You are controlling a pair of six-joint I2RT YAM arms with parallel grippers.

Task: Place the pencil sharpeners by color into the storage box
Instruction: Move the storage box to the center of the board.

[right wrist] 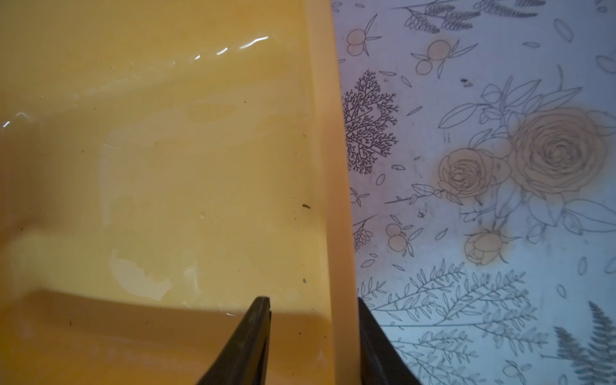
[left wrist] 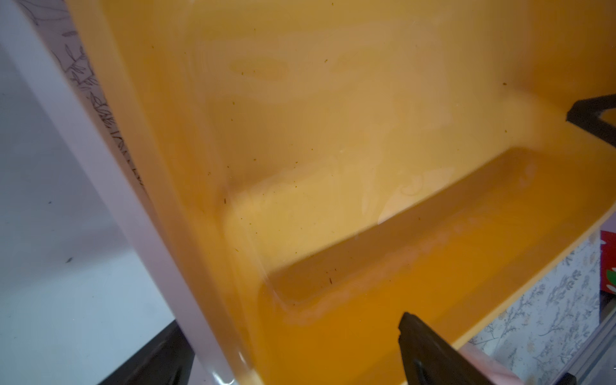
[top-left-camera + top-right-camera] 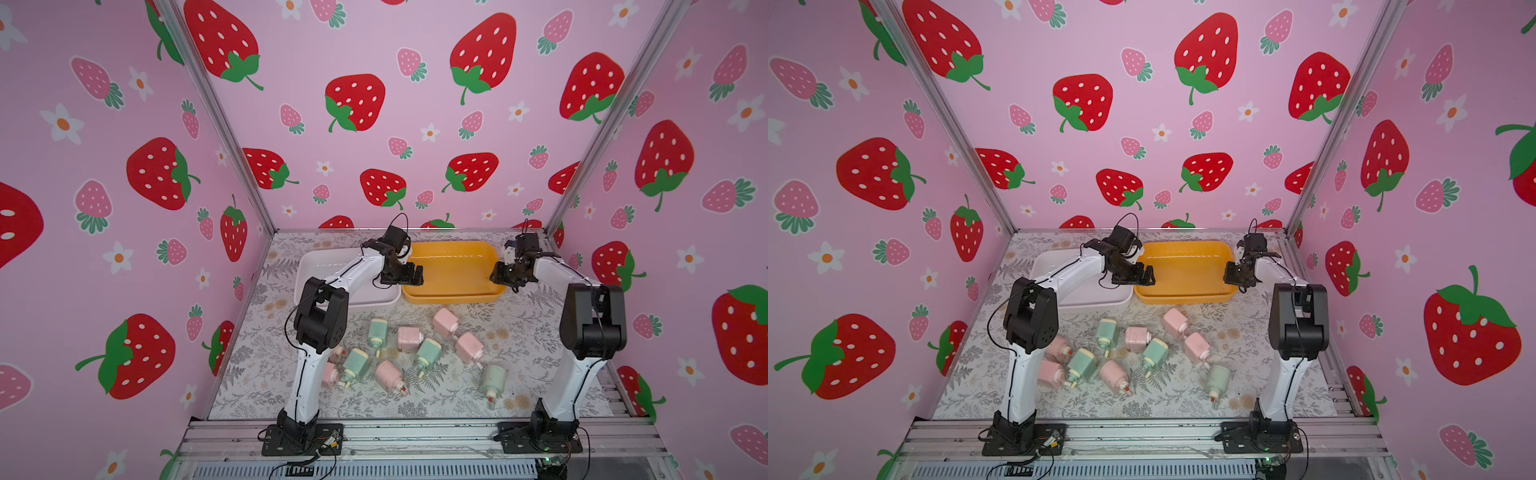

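Several pencil sharpeners lie loose on the floral mat in front of both boxes. Some are pale pink (image 3: 445, 322) (image 3: 1196, 347) and some mint green (image 3: 377, 331) (image 3: 1218, 379). The orange storage box (image 3: 453, 296) and the white one (image 3: 307, 266) hold nothing that I can see. My left gripper (image 3: 411, 276) (image 2: 290, 340) is open. It straddles the orange box's left wall (image 2: 206, 253) and the white rim beside it. My right gripper (image 3: 496, 274) (image 1: 311, 300) straddles the orange box's right rim (image 1: 340, 233). Its outer finger lies against the rim, and a gap shows at the inner finger.
The two boxes stand side by side at the back of the mat (image 3: 519, 316). Strawberry-print walls close in the back and both sides. An aluminium rail (image 3: 415, 432) carries both arm bases along the front edge.
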